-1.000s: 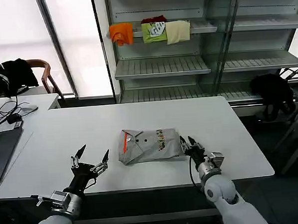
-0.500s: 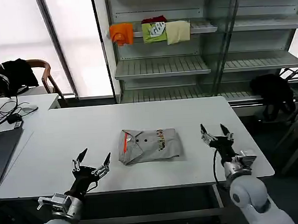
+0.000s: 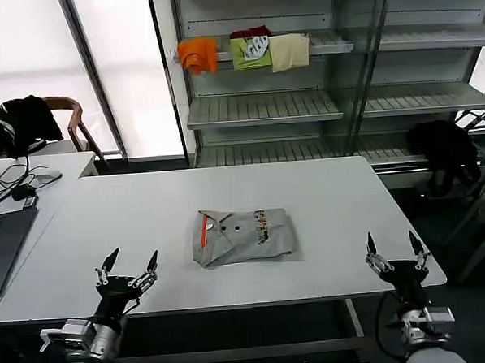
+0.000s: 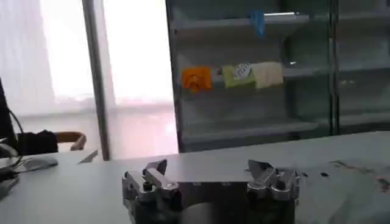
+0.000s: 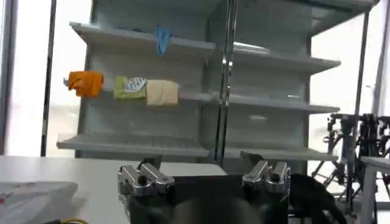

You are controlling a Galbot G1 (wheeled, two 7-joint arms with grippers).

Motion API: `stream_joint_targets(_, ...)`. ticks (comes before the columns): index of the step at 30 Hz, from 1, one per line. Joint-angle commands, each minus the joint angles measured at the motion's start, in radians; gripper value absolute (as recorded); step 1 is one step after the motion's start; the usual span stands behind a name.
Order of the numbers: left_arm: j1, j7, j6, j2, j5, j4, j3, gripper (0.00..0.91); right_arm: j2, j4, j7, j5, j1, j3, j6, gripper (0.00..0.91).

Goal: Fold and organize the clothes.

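Both arms have pulled back to the near edge since a second ago, when your right claw touched the shirt. You see the white, smooth worktop (image 3: 146,211) spanning the head view, with metal shelving (image 3: 263,107) behind it; its upper shelf holds three small folded pieces, orange, green and cream. Centred on the worktop lies the light grey shirt (image 3: 244,235), soft, folded into a rectangle, orange stripe and buttons showing. Your left claw (image 3: 126,266) and right claw (image 3: 392,248) hover well apart from it, fingers spread wide, their arms cut off below.
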Motion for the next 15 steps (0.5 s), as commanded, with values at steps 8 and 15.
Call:
stream_joint_targets(8,0.110,-0.008,-0.174,-0.004,-0.044,-0.007,-0.130,0.907,0.012,0.025,-0.050,-0.118,-0.201,0.041,0.221,0.907)
stream_joint_targets(15,0.162,-0.005,-0.154,-0.023,-0.047,-0.026,-0.083,0.907,-0.001,0.029,-0.046,-0.120,-0.207,0.069,0.234,0.907)
